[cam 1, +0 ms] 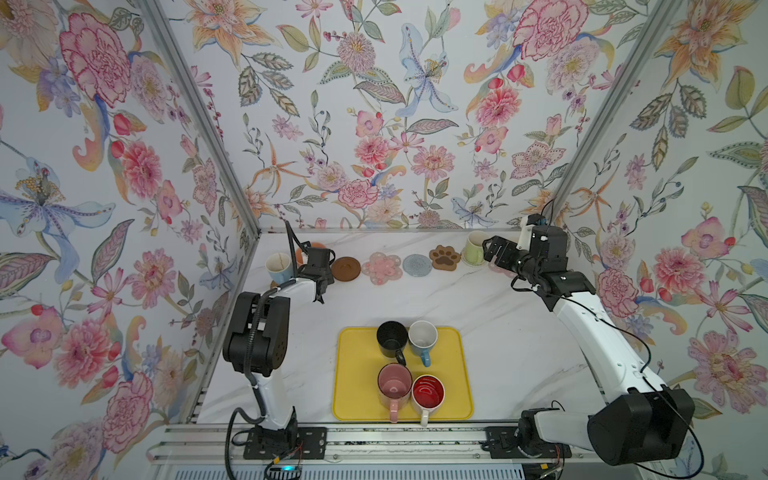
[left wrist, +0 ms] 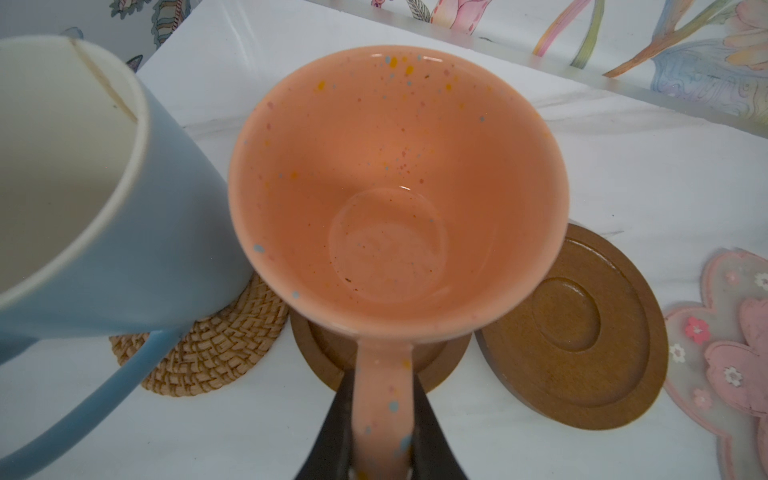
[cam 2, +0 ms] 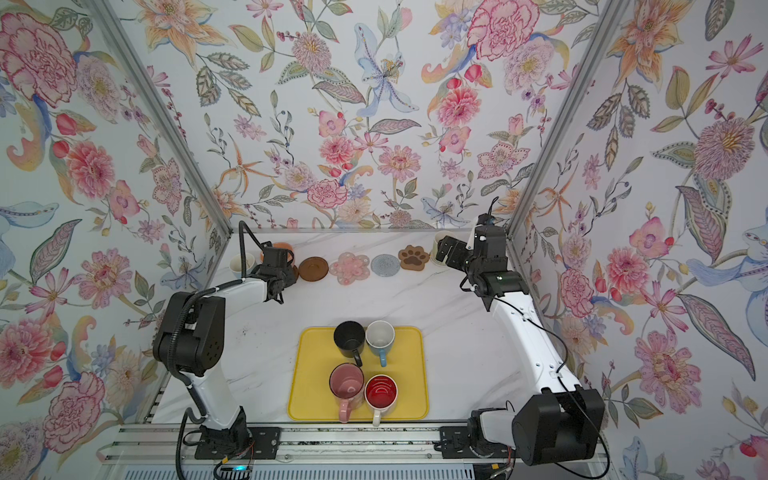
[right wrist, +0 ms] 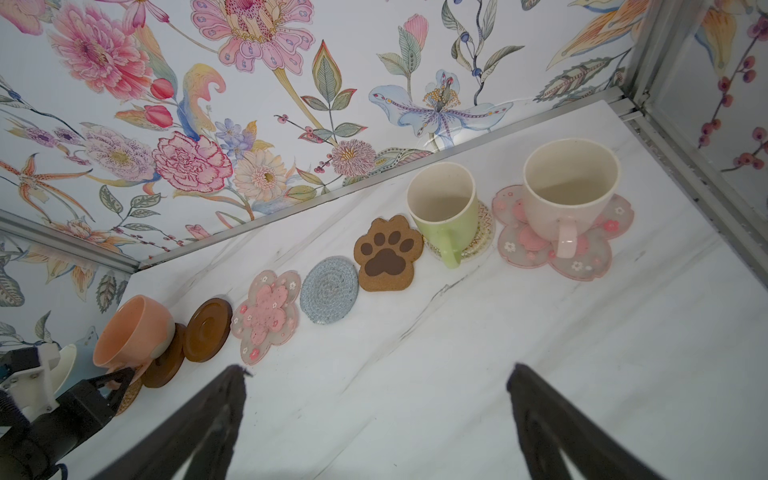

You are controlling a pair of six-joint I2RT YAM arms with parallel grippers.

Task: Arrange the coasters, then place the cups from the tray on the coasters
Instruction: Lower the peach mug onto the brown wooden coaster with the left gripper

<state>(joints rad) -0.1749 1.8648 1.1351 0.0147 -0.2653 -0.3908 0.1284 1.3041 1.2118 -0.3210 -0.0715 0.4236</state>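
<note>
My left gripper (left wrist: 383,382) is shut on the handle of the wide peach cup (left wrist: 386,187), which is over a dark brown disc coaster (left wrist: 328,353); I cannot tell whether its base rests there. Beside it a blue cup (left wrist: 124,232) stands on the rattan coaster (left wrist: 216,345). A second brown disc (cam 1: 345,269), pink flower (cam 1: 381,268), grey round (cam 1: 417,264) and paw (cam 1: 444,257) coasters lie bare. My right gripper (right wrist: 377,369) hangs open, empty, near the green-handled cup (right wrist: 444,208) and pink-handled cup (right wrist: 569,187), both on coasters. The yellow tray (cam 1: 353,374) holds several cups.
On the tray stand a black cup (cam 1: 391,337), a white cup with a blue handle (cam 1: 423,337), a pink cup (cam 1: 394,384) and a red-inside white cup (cam 1: 428,392). Flowered walls close the table at the back and both sides.
</note>
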